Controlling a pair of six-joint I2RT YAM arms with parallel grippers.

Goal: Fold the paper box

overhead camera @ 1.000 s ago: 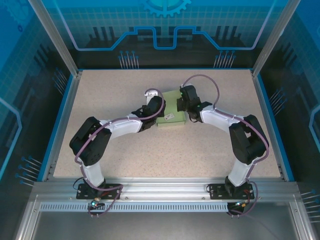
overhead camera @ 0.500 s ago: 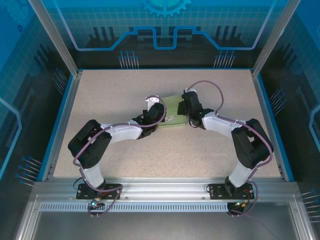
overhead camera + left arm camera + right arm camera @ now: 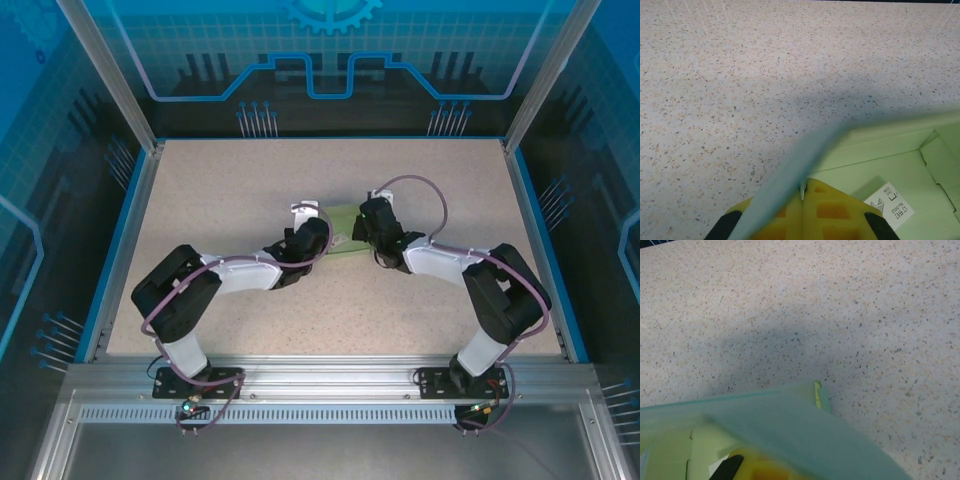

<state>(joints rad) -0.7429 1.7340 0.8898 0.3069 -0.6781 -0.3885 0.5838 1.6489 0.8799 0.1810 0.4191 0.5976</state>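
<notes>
The box (image 3: 344, 224) lies mid-tabletop (image 3: 220, 190) between my arms. Both my jaws are pinched shut, each seemingly on a side wall of it. I should raise both walls evenly, or the thin card may crease crooked.

On my right wrist feed the paper box (image 3: 770, 415) takes up the bottom of the frame. One pale mint-green wall sits blurred and very close to the lens, slanting from the left edge down to the lower right corner. Beneath it I can just see a yellow pad of my right gripper (image 3: 765, 471), closed on that card, with the box's paler inside to its left. Beyond lies the speckled table (image 3: 865, 315), crossed by a soft grey shadow (image 3: 775, 355).
</notes>
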